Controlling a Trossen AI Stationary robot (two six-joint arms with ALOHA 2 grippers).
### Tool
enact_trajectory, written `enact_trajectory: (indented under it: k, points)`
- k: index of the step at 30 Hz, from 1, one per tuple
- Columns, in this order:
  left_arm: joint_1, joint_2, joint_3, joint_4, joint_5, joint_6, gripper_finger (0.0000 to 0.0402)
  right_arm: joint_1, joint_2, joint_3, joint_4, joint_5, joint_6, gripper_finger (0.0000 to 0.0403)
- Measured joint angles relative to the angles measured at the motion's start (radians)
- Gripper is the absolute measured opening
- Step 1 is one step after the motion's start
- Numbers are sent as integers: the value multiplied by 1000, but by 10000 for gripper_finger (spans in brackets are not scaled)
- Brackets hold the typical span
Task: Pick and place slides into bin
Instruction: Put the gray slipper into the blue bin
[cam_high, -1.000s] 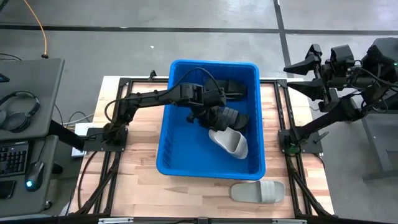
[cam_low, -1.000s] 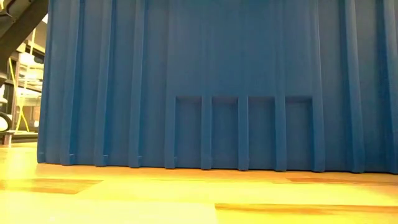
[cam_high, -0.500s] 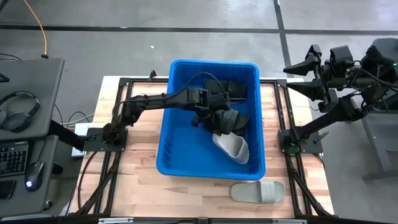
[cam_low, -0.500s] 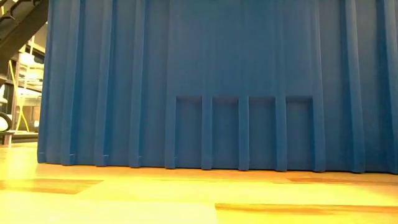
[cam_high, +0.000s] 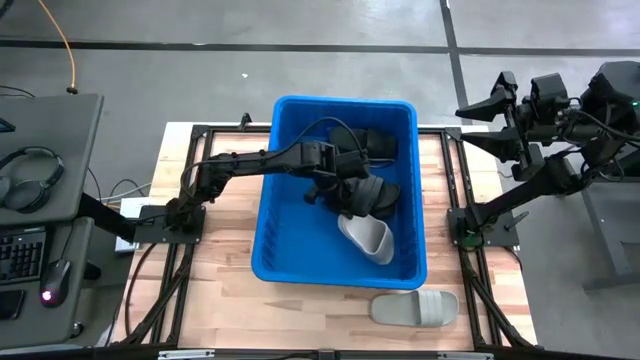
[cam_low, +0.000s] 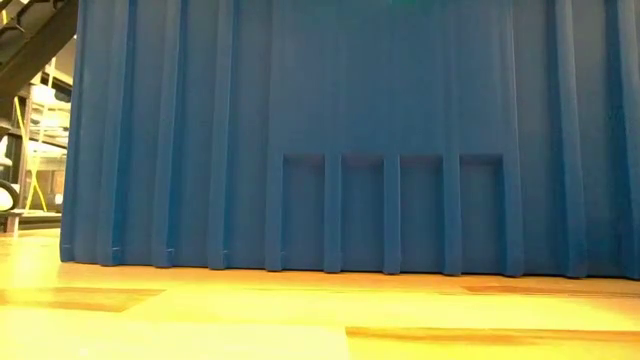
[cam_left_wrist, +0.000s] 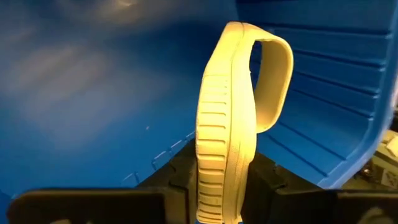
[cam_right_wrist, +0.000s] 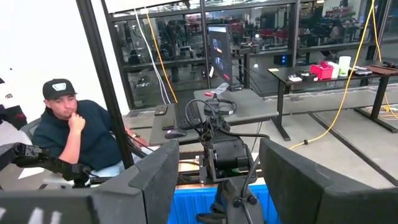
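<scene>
The blue bin (cam_high: 264, 235) stands mid-table; its ribbed wall fills the low view (cam_low: 350, 130). My left gripper (cam_high: 351, 210) reaches into it and is shut on a light grey slide (cam_high: 366, 238), which shows on edge in the left wrist view (cam_left_wrist: 225, 118). Black slides (cam_high: 372, 142) lie in the bin's far right part. A second light grey slide (cam_high: 415, 307) lies sole-down on the table by the bin's near right corner. My right gripper (cam_high: 470, 124) is open and empty, raised beyond the table's far right; its fingers also show in the right wrist view (cam_right_wrist: 214, 190). My left gripper pinches the grey slide's sole at one end (cam_left_wrist: 217, 202) between its two fingers (cam_left_wrist: 181, 186), one on each flat face. The slide stands on edge and points away from the fingers, strap end farthest. Whether its far end rests on the bin's floor, I cannot tell.
The bin's walls (cam_left_wrist: 93, 93) close in around the left gripper. Bare wooden table (cam_high: 220, 280) lies left of and in front of the bin. A person (cam_right_wrist: 81, 137) sits off to the left of the table, and a desk with headphones (cam_high: 35, 165) stands to the left.
My left gripper has moved a little toward the table's right and near edges inside the bin, carrying the grey slide along; over the last half second it has nearly kept still.
</scene>
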Motion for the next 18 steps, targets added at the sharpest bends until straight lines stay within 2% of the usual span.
enact_trajectory:
  k: [6,9,12,18]
  points:
    - [0,0,0,-21,-8,5,73,0,0,0,0,-5,0,211]
    - [0,0,0,-26,11,27,89,0,0,0,0,-8,0,211]
    - [1,0,0,-46,34,42,123,0,0,0,0,-11,0,211]
    - [0,0,0,-59,29,51,218,0,0,0,0,-14,0,211]
